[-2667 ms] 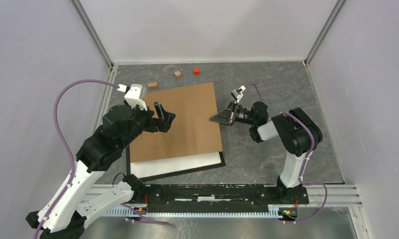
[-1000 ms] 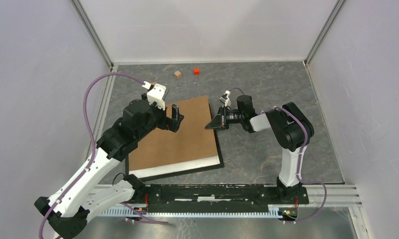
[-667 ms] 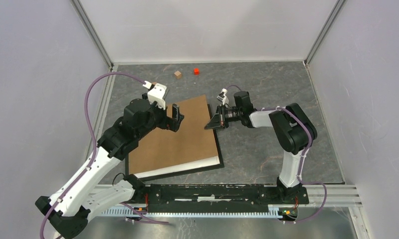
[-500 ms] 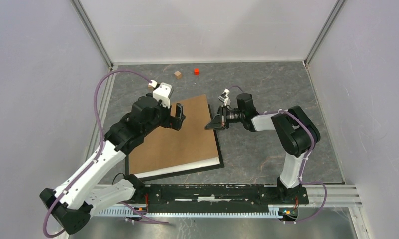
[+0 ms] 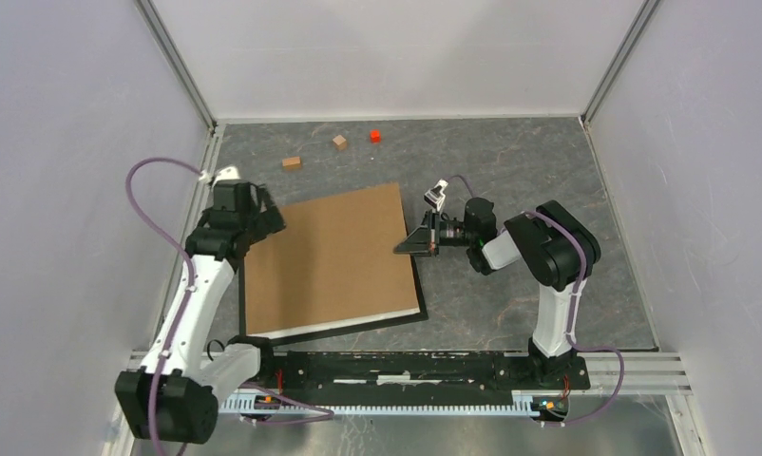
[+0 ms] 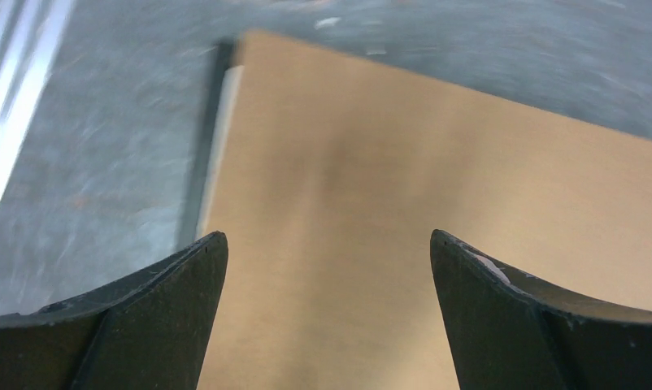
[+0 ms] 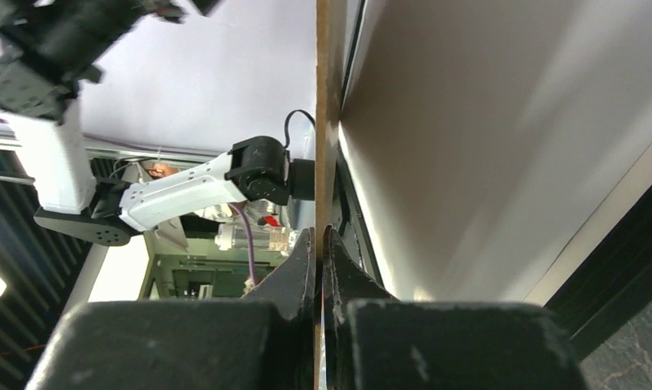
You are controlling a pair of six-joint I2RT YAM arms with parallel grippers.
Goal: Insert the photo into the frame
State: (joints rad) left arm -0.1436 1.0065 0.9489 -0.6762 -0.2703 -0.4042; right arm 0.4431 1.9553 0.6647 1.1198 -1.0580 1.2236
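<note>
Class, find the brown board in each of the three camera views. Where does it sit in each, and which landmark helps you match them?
Top external: the brown board sits in the centre of the picture, tilted, over the black frame.
Left wrist: it fills the centre and right, beyond the open left pincer.
Right wrist: seen edge-on, a thin upright strip clamped by the right pincer.
Shared landmark: the black frame, showing beside the board in all three.

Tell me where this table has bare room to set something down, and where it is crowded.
Widest bare patch: the table between the right arm and the right wall, up to the far right corner. Crowded: the left half, taken by the brown board and the frame; three small blocks dot the far edge.
</note>
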